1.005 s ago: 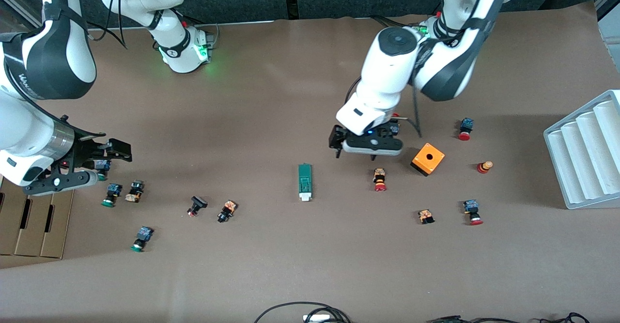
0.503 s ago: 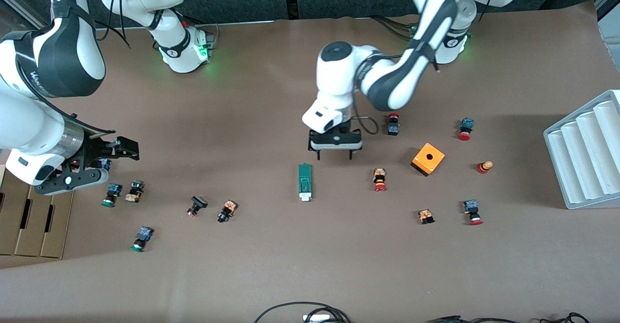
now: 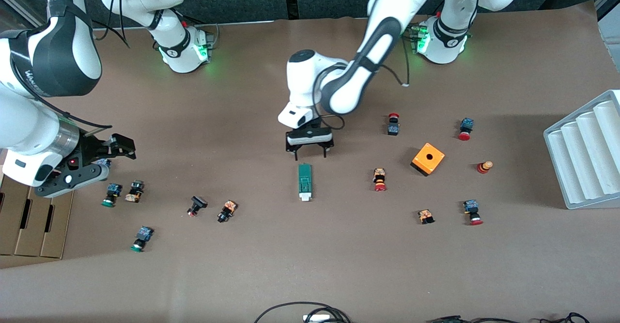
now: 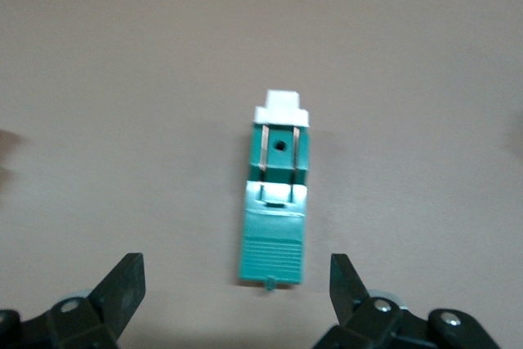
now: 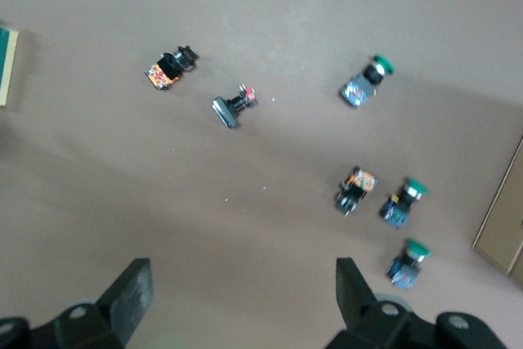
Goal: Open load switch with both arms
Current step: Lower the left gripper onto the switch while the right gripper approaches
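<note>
Load switch [image 3: 304, 181]: lies flat near the middle of the tabletop [image 3: 271, 265]; narrow dark green body, white end turned toward the front camera; untouched by either arm; in the left wrist view [image 4: 275, 210] it sits between the two fingertips in the picture, white end pointing away from them.

Left pincer [image 3: 309, 157]: hangs just over the green end of the load switch, the end nearer the robots' bases; fingers spread wide apart, one fingertip [image 4: 122, 279] on either side of the switch's width as seen from the wrist; nothing held; whether the tips touch the tabletop I cannot tell.

Right pincer [image 3: 116, 147]: up in the air over the right arm's end of the tabletop, above a cluster of push buttons; fingers apart, empty; its wrist view shows both fingers [image 5: 135, 288] and the brown tabletop under the gap.

Green-capped push button [image 3: 111, 194]: below the right pincer, beside a black-and-orange one [image 3: 134, 192]; another green-capped one [image 3: 141, 238] nearer the front camera.

Orange cube [image 3: 427, 159]: toward the left arm's end, well apart from the load switch; red-capped button [image 3: 379, 179] between the two.

Grey tray [image 3: 583, 151]: at the edge of the left arm's end.
</note>
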Available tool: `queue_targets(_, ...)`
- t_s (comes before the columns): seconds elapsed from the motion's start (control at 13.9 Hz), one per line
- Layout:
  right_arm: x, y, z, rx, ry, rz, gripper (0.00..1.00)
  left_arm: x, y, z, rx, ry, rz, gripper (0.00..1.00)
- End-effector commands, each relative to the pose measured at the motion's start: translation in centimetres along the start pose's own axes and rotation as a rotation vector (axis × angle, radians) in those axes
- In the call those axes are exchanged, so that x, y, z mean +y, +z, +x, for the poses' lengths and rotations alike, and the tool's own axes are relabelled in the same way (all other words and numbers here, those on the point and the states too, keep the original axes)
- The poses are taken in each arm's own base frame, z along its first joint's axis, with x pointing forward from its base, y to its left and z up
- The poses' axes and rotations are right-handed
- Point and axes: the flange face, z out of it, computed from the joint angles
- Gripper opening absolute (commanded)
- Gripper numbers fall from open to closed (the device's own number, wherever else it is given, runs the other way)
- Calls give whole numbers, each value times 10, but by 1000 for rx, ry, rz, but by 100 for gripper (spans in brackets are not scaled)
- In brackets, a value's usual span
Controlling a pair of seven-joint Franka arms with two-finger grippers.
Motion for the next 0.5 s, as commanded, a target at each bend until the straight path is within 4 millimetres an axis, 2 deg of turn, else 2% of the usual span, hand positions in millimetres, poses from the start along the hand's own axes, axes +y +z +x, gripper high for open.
queue_targets(0.0,7,-3,5,27,-148,1,100,24,22,-17,62,-25,-14,100)
queue_targets(0.22,-3,-6,17,91,-189,-10,100,27,28,-31,112,-31,5,100)
queue_targets(0.43,-39,-5,31,106,-257,-19,100,25,24,-28,188,-50,8,100)
